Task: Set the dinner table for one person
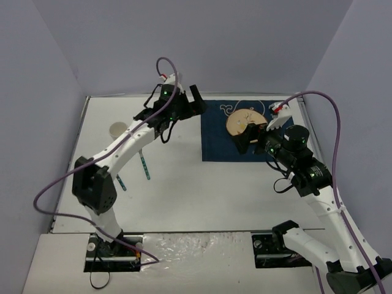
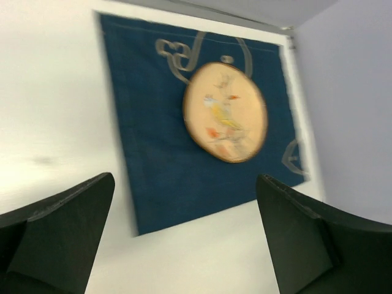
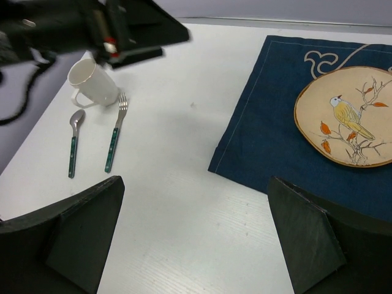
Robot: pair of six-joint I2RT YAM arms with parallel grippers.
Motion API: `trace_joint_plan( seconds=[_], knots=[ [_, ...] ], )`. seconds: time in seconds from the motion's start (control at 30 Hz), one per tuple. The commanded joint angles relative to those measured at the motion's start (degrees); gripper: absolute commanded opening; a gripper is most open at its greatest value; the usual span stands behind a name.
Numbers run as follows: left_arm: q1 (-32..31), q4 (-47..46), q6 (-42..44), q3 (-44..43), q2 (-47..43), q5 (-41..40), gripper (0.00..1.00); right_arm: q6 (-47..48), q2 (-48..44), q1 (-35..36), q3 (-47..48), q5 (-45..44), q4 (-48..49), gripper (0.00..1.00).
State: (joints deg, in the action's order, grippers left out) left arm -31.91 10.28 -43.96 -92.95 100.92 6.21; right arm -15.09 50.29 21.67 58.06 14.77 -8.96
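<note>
The dinner table (image 1: pixel 184 196) is a wide white top. On its far right lies a navy placemat (image 1: pixel 217 144) with a round bird-painted plate (image 1: pixel 242 118) on it. My left gripper (image 1: pixel 199 101) hovers by the placemat's far left corner. In the left wrist view it (image 2: pixel 185 177) stands open with nothing between its fingers, looking over the placemat (image 2: pixel 177 165) and plate (image 2: pixel 225 111). My right gripper (image 1: pixel 250 138) hangs over the plate's near edge. Seen from its own wrist, it (image 3: pixel 196 180) is open and empty.
At the left stand a white mug (image 3: pixel 92 79), a green-handled spoon (image 3: pixel 73 144) and a matching fork (image 3: pixel 115 138). From above, the mug (image 1: pixel 117 129), fork (image 1: pixel 145 164) and spoon (image 1: pixel 121 182) lie under the left arm. Grey walls enclose the table.
</note>
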Motion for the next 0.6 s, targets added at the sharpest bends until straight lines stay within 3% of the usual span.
trace_joint_plan(
  seconds=[0.0,0.13,0.27,0.43,0.57],
  knots=[
    [6.85,21.02,27.2,-3.55,-9.25,-8.13,0.97,2.63,2.37,-0.42,2.67,3.35,2.01,1.0],
    [18.78,31.13,35.08,-7.49,-11.04,-11.83,0.94,4.24,6.2,-0.2,3.58,6.07,2.04,1.0],
    [27.23,33.11,42.33,-8.03,-9.55,-9.74,0.89,5.57,8.52,0.32,3.99,7.21,2.08,1.0],
    [35.56,34.15,51.31,-10.79,-3.13,-1.11,0.81,7.19,11.08,0.48,4.13,7.95,2.05,1.0],
    [38.48,33.51,54.19,-13.38,1.42,3.15,0.76,7.52,12.71,0.48,4.86,8.77,2.01,1.0]
  ],
)
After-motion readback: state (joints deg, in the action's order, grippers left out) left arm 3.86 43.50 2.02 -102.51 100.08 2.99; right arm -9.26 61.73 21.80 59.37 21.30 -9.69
